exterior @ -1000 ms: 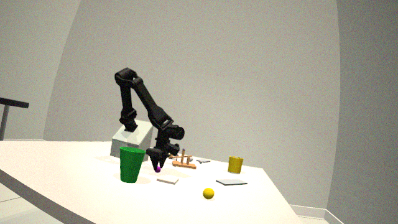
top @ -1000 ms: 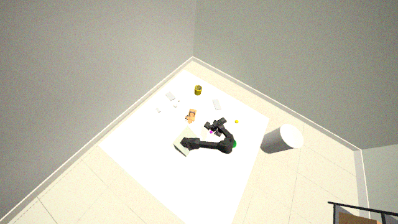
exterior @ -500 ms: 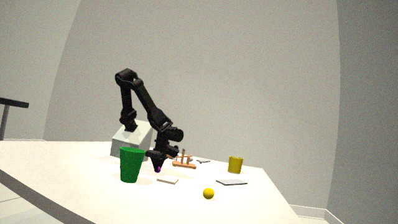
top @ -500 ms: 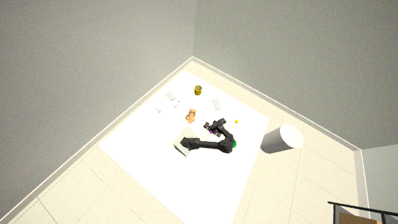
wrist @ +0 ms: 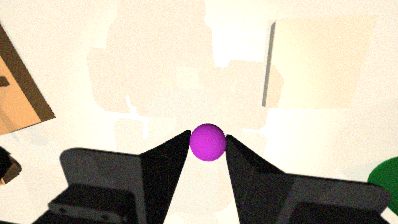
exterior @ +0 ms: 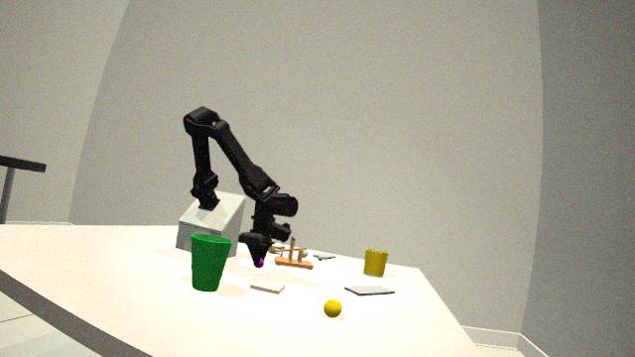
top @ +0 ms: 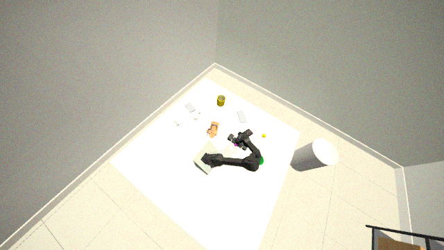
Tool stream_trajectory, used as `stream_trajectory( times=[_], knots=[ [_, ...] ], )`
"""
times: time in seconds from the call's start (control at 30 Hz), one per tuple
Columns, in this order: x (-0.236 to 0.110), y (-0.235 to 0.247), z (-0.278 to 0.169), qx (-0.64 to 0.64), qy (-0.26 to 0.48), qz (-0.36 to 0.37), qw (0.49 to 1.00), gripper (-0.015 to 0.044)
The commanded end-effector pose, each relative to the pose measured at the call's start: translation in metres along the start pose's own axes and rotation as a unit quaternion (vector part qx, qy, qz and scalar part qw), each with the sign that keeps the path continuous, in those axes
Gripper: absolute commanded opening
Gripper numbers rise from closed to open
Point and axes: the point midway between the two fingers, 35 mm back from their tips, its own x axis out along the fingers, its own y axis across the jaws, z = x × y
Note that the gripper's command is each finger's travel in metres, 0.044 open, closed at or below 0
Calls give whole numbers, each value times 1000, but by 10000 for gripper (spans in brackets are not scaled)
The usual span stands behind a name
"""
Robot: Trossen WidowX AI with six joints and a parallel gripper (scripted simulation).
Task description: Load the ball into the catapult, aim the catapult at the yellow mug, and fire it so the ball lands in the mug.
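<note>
My gripper (wrist: 208, 136) (exterior: 258, 261) (top: 236, 143) is shut on a small purple ball (wrist: 207, 142) (exterior: 260, 263) (top: 235, 144), low at the white table. The wooden catapult (exterior: 294, 260) (top: 215, 128) (wrist: 15, 90) stands a little beyond and to the left of the gripper. The yellow mug (exterior: 375, 262) (top: 220, 100) stands upright farther off, near the table's far edge.
A green cup (exterior: 208, 268) (wrist: 386, 182) stands close beside the arm. A yellow ball (exterior: 332, 307) (top: 263, 135) lies loose on the table. Flat white plates (exterior: 268, 287) (exterior: 370, 290) (top: 241, 116) (top: 190, 107) (wrist: 316, 62) lie around. The arm's grey base block (exterior: 213, 220) is behind. A white cylinder (top: 320, 153) stands on the floor.
</note>
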Motion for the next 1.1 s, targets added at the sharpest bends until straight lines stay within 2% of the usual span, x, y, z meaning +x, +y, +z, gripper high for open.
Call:
stream_trajectory(
  times=[0.0,0.53,0.73,1.07],
  knots=[
    [-19,-1,6,6,-1,1,1000,0],
    [-101,-8,-2,6,26,-12,1000,0],
    [-101,-4,-1,3,28,-11,1000,0],
    [-95,45,9,-38,53,8,998,0]
  ],
)
